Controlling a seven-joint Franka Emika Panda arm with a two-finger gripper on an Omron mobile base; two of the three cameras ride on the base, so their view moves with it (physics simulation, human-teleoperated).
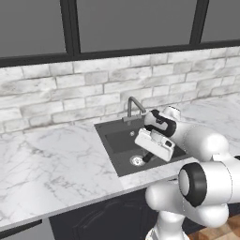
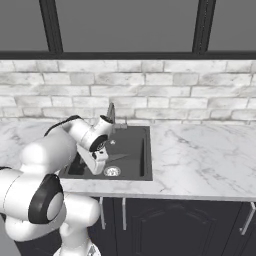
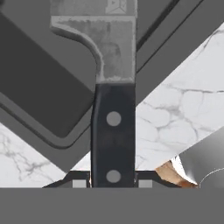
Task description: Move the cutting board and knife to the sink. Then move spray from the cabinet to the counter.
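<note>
**Knife held over the sink**

The end effector (image 3: 113, 183) is clamped on the knife (image 3: 113, 105), its two tips pressing the black handle from either side near the lower rivet. In the hand view the knife's long axis runs straight up the picture, in line with the end effector: the handle sits low, and the grey blade points away from the hand, its tip cut off by the top edge. The blade's wider heel juts to the left in that view (the flat face is turned to the camera).

Beyond the blade lies the dark grey sink (image 3: 39, 100), its rim crossing the picture on a slant, with white marble counter (image 3: 175, 113) on both sides of it.

From the left base view the end effector (image 1: 149, 157) hangs above the sink (image 1: 123, 139), just beside the faucet (image 1: 133, 107), with the round drain (image 1: 137, 161) below it. The right base view shows the end effector (image 2: 98, 167) low over the basin (image 2: 131, 150), pointing downward. The knife itself is too small to make out with any certainty in the left base view.
</note>
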